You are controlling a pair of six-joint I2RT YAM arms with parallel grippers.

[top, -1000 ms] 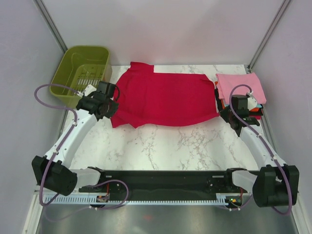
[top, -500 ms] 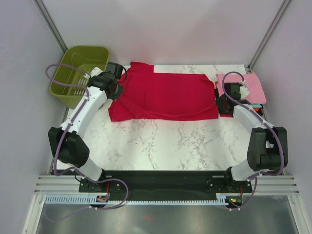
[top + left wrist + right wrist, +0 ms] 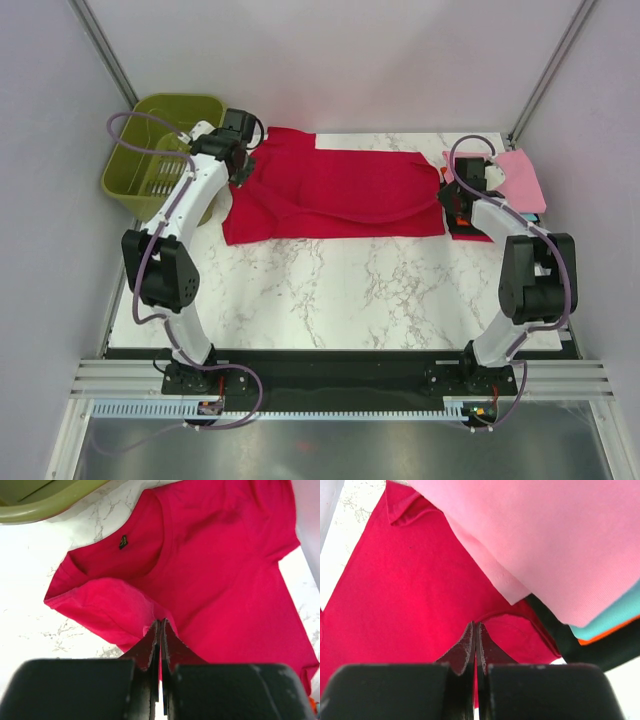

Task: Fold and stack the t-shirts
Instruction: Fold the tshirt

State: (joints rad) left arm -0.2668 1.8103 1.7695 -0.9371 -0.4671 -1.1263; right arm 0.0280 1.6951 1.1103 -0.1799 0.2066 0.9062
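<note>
Lying wide and creased, crimson t-shirt [image 3: 335, 195]

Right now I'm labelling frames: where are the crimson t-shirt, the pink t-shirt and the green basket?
crimson t-shirt [image 3: 330, 190], top view, middle of its body
pink t-shirt [image 3: 522, 180], top view, its bare right part
green basket [image 3: 175, 98], top view, far rim

In the space of a second the left gripper [image 3: 160, 624] has swept from the crimson t-shirt's [image 3: 340, 190] near-left corner to partway up its left side, ending just beside the olive-green basket [image 3: 135, 190]. The right gripper [image 3: 475, 625] has moved from the near-right corner to a spot alongside the pink t-shirt [image 3: 522, 175]. The crimson cloth's near hem has travelled with both claws: it now hangs farther across the shirt, trailing on the near side of each claw, and a long curved fold has risen between them
</note>
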